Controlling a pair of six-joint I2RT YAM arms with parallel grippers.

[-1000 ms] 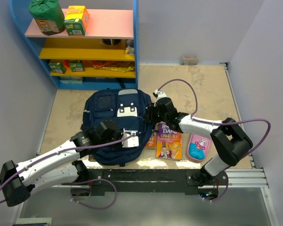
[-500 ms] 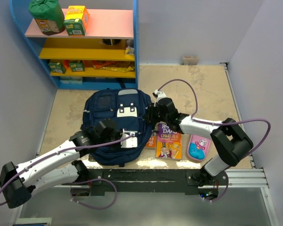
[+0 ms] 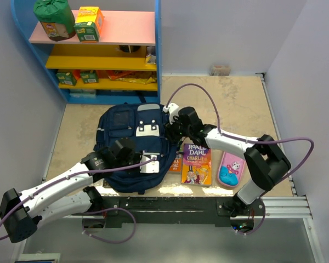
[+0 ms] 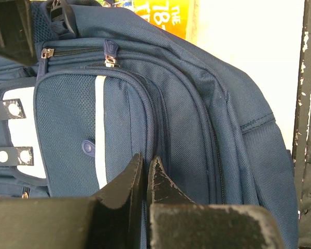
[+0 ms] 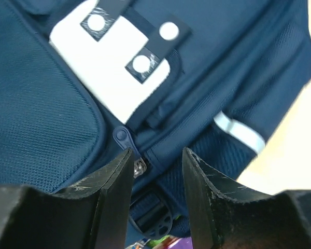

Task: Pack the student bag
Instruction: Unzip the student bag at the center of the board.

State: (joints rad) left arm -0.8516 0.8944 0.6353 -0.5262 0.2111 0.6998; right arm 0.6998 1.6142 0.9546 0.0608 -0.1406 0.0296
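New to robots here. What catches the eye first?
A big navy backpack lies flat in the middle, with the left gripper shut on its near half and the right gripper open over a zip pull by the white patch. Right of it lie a book and a pink pencil case. A blue shelf stands far left.

This is a robot test cell dressed as a child's study corner: plain pale walls box in a beige table, and the left arm and right arm are bolted to a metal rail at its near edge. The school props are a blue shelf with pink and yellow boards holding snack packs and cartons, a navy bag, a children's book and a pink pencil case.
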